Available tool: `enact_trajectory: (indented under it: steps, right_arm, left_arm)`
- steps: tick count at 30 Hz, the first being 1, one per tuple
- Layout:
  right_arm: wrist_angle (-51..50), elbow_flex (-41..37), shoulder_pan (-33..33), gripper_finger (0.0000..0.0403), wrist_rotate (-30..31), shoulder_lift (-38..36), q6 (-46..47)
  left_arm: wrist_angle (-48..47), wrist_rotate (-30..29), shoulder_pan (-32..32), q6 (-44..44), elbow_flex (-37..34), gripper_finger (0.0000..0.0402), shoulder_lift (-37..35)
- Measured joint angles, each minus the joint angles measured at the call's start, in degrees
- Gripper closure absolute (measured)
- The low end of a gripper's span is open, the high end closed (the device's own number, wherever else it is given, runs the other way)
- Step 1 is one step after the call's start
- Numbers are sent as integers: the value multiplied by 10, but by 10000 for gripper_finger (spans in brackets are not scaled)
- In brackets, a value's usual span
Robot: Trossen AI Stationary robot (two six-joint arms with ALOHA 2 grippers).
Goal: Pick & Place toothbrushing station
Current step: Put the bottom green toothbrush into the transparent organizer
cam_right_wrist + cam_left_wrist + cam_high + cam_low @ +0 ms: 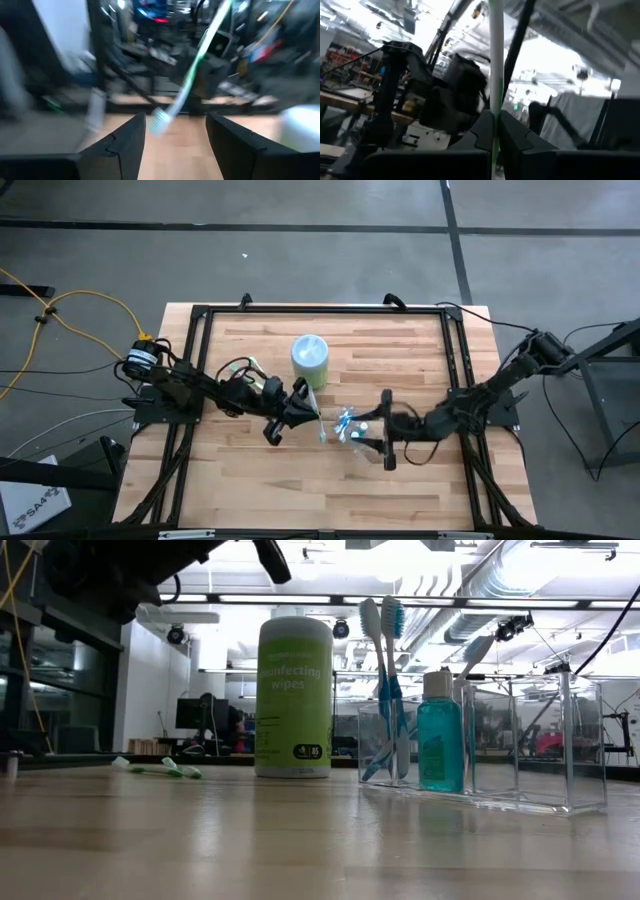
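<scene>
- Well, the left gripper, at the middle of the high view, is clenched on a green-white toothbrush.
- The right gripper, just right of centre, hangs with its fingers spread, holding nothing.
- Between them on the desk sits the clear holder, with blue toothbrushes and a teal bottle inside.
- A green wipes can stands behind, in the upper middle.

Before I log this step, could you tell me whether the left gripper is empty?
No, the left gripper is shut on a green-white toothbrush, whose handle stands up between its fingers.
</scene>
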Motion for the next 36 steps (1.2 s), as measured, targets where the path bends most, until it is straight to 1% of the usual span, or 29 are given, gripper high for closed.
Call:
enact_trajectory:
  steps: [2,4,6,7,13,15,24,29,33,36]
  right_arm:
    - [6,0,-22,202,-66,0,93]
    - [6,0,-42,202,-124,0,157]
    - [9,0,-57,202,-152,0,195]
    - [10,0,-62,202,-154,0,206]
    - [17,0,-92,202,-173,0,223]
    - [17,0,-102,202,-188,0,226]
    - [6,0,-130,202,-218,4,223]
    - [4,0,-142,202,-243,5,221]
    - [8,0,-152,202,-259,24,221]
    - [36,0,-159,202,-274,42,221]
  left_arm:
    - [-3,13,0,34,0,399,0]
    - [-4,22,-2,62,0,399,0]
    - [-9,27,-3,81,0,399,0]
    - [-11,27,-5,90,0,399,0]
    - [-12,29,-6,136,0,399,0]
    - [-12,29,-6,142,0,399,0]
    - [16,25,1,142,1,399,0]
    - [15,25,3,142,12,399,0]
    - [6,24,9,140,23,399,0]
    - [-3,24,9,140,30,399,0]
